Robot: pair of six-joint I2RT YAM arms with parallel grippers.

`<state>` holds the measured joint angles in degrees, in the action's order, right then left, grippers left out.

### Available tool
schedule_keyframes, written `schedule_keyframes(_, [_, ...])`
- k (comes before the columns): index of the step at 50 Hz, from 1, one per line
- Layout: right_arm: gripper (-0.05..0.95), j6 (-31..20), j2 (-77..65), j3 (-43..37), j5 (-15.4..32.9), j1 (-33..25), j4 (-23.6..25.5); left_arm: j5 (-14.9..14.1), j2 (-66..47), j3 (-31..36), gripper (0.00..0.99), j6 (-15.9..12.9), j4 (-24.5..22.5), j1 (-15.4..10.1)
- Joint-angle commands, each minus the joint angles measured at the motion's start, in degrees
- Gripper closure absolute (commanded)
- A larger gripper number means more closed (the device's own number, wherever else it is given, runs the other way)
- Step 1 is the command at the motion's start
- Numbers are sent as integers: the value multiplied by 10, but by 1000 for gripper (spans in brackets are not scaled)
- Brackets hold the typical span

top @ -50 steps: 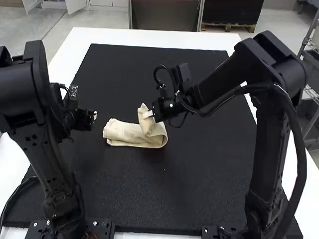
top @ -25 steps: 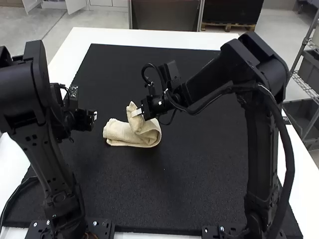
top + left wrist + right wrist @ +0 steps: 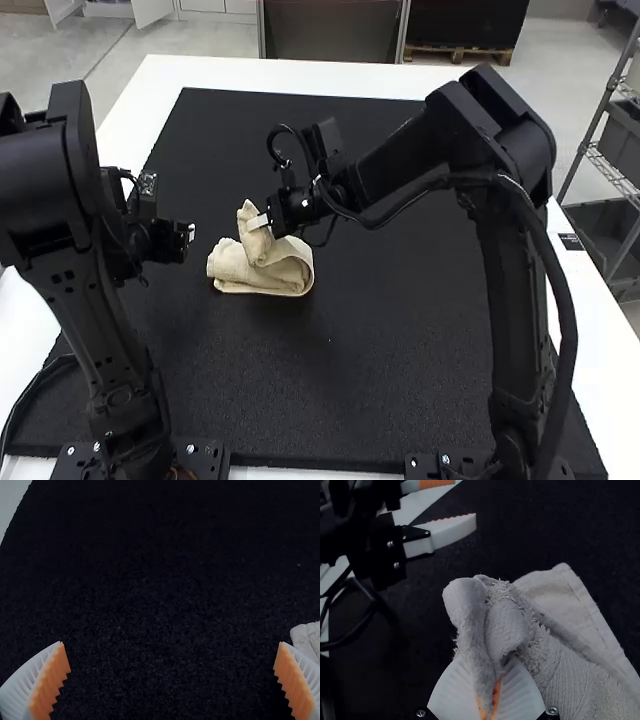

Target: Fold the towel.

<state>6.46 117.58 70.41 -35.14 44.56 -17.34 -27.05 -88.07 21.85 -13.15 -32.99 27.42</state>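
In the high view my right gripper (image 3: 262,221) holds up one end of the cream towel (image 3: 238,270), curled back over the part lying on the mat. The right wrist view has my right gripper (image 3: 490,700) shut on a pinched, bunched end of the towel (image 3: 560,665). To the left of the towel, apart from it, my left gripper (image 3: 188,234) stands in the high view. In the left wrist view my left gripper (image 3: 172,655) is open with nothing between its fingers, and a bit of towel (image 3: 307,639) lies just beyond one finger.
A black mat (image 3: 400,330) covers most of the white table (image 3: 300,75), whose rim shows around it. In the right wrist view the left arm's gripper (image 3: 437,507) stands close by the raised towel end.
My right gripper has moved left in the high view, carrying the held towel end over the lying part, and the curl has shortened. The left arm has kept still.
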Motion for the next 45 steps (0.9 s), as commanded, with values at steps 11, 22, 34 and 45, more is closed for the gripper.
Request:
schedule_keyframes(11, [920,3,26,43,-4,17,-5,-9,9,0,36,5,-2,3])
schedule_keyframes(22, [920,4,49,74,-4,25,-1,-10,11,0,36,7,-2,2])
schedule_keyframes(34, [820,13,67,97,-4,30,-2,-12,11,0,36,6,-2,3])
schedule_keyframes(45, [203,14,68,99,-4,30,-7,-14,11,0,36,6,-2,2])
